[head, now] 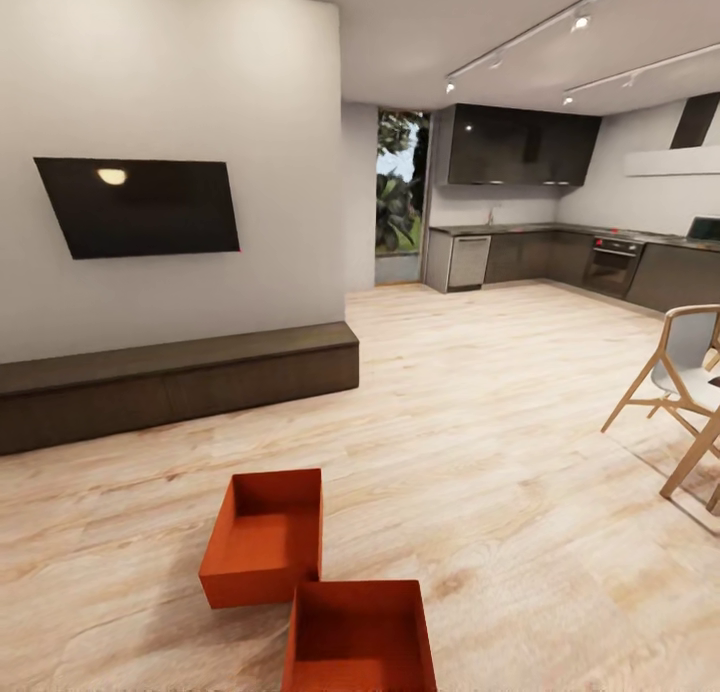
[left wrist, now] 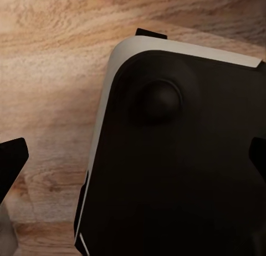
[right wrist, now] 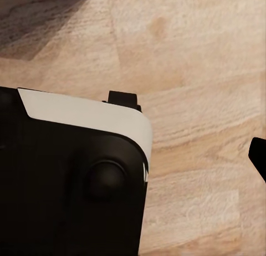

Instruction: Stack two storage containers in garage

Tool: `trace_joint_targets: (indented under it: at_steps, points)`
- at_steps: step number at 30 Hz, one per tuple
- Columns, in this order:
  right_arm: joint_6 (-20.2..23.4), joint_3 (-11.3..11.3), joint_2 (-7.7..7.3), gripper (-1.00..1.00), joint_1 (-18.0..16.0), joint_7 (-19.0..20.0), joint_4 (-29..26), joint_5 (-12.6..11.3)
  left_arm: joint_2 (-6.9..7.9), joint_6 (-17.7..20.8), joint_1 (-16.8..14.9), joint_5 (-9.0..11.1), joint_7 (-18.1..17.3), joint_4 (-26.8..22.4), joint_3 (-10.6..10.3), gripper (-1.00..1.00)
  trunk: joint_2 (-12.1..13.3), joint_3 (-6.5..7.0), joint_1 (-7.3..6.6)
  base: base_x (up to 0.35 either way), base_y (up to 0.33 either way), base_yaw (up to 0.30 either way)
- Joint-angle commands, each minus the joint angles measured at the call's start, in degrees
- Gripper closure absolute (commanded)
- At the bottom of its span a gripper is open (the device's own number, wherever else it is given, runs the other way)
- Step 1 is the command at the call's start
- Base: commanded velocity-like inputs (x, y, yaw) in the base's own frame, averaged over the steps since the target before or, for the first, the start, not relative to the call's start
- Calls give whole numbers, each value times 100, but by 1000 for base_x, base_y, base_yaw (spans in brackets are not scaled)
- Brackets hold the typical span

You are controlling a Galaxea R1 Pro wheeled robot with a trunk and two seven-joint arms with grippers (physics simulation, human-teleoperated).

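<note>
Here, going from the left, the black TV point(head: 140, 207) hangs on the white wall above the long dark cabinet point(head: 170, 380), and in front of them two orange-red bins stand on the light wood floor point(head: 480, 442) of the living room. The far bin point(head: 266, 538) has its long axis pointing away toward the cabinet; the near bin point(head: 358, 637) touches it at one corner and is cut by the picture's lower edge. Both are open on top, with thin walls; I judge them light and stiff, best taken by two opposite rims. The wrist views look down on the robot base point(left wrist: 177, 156) and wood; whether the left or the right gripper is open, I cannot tell.
</note>
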Motion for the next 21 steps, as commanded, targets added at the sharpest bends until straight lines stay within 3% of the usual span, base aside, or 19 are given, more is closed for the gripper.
trace_joint_targets:
  at_steps: [1, 21]
  points:
    - [-24, 48, 2, -100, -4, -6, 10, -45, 1, -12, -1, 19, 5, -2, 0, -100, -3, -15, 0, 0, 0, 0]
    - [-27, 40, 2, -100, -4, -6, 10, -48, 5, -12, -1, 9, 5, -4, -5, -100, -3, -197, 0, 0, 0, 0]
